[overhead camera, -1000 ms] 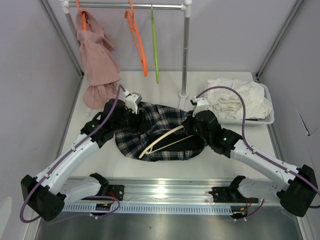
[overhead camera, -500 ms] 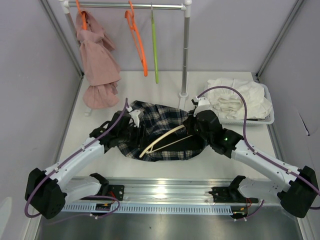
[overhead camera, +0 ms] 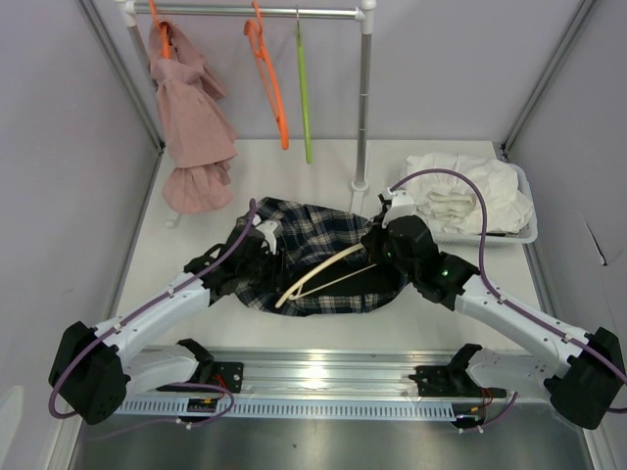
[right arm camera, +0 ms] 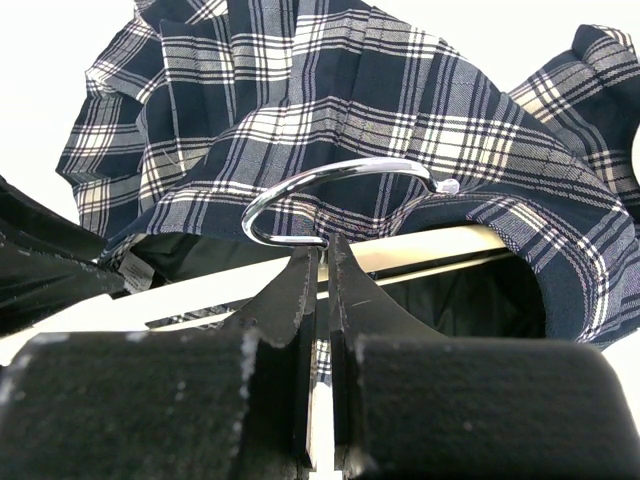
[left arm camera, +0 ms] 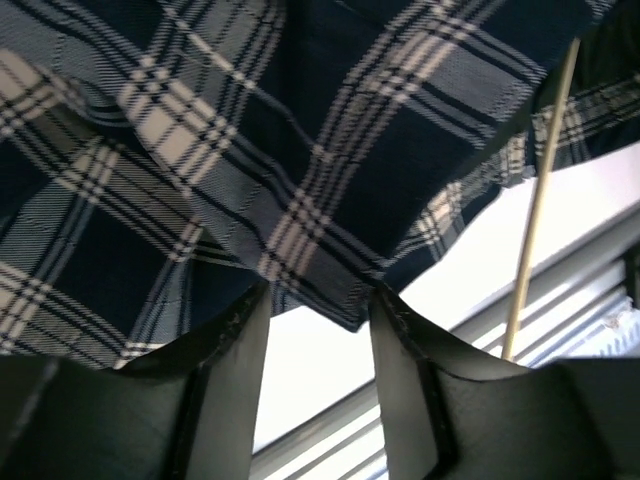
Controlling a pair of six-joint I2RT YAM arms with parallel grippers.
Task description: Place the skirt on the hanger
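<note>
White tabletop (overhead camera: 323, 181) underlies the navy plaid fabric skirt (overhead camera: 313, 235). My right gripper (right arm camera: 318, 262) clamps the cream wooden hanger (right arm camera: 450, 242) by its hook. My left gripper (left arm camera: 320, 292) gapes at the hem.

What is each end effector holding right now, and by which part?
The right end effector is shut on the hanger, pinching the stem of its metal hook. The left end effector is open at the skirt hem, holding nothing.
</note>
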